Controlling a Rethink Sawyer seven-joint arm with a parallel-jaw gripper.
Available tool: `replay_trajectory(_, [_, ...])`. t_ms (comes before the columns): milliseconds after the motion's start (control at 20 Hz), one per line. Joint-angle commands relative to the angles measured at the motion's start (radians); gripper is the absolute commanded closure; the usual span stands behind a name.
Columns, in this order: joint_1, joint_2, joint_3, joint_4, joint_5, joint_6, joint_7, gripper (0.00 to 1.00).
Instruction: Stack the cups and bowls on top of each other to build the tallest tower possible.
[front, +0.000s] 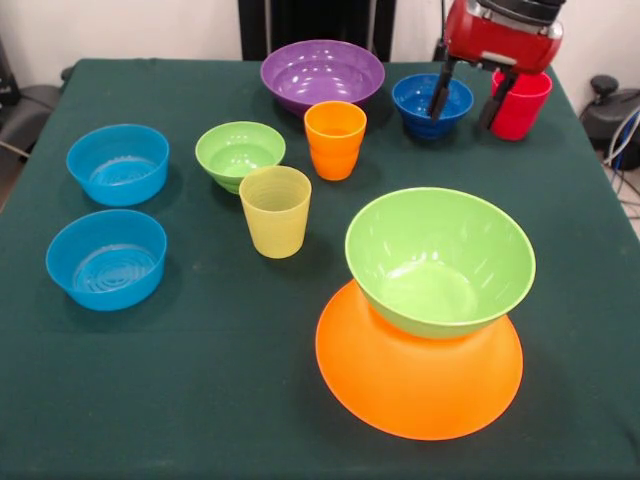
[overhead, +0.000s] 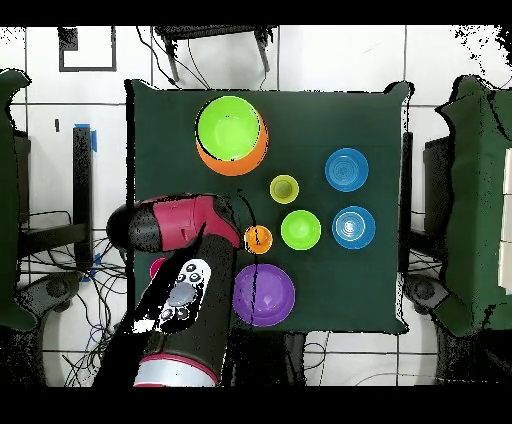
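The tower is a huge orange bowl (front: 420, 385) (overhead: 232, 166) lying upside down with a large green bowl (front: 440, 255) (overhead: 231, 128) upright on it. My gripper (front: 468, 100) hangs open at the far right of the front view. One finger is over the small dark blue bowl (front: 420, 95), the other in front of the red cup (front: 525, 100) (overhead: 156, 268). Nothing is between the fingers. The orange cup (front: 335, 140) (overhead: 258, 239) and the yellow cup (front: 275, 210) (overhead: 284, 188) stand loose mid-table. In the overhead view the arm (overhead: 175, 230) hides the gripper and the dark blue bowl.
A purple bowl (front: 322, 72) (overhead: 264, 294) sits at the back beside the dark blue one. A small green bowl (front: 239, 153) (overhead: 300, 229) and two light blue bowls (front: 118, 163) (front: 106, 258) (overhead: 346, 168) (overhead: 353, 227) sit upright on the green cloth to the left.
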Motion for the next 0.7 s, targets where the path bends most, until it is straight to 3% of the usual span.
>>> replay_trajectory(50, [-0.132,-0.065,0.149,0.135,-0.057,-0.218,0.040,0.00])
replay_trajectory(500, [-0.249,-0.008,0.180,0.341,-0.068,-0.373,0.124,0.00])
replay_trajectory(700, [-0.254,0.029,0.161,0.378,-0.063,-0.423,0.139,0.00])
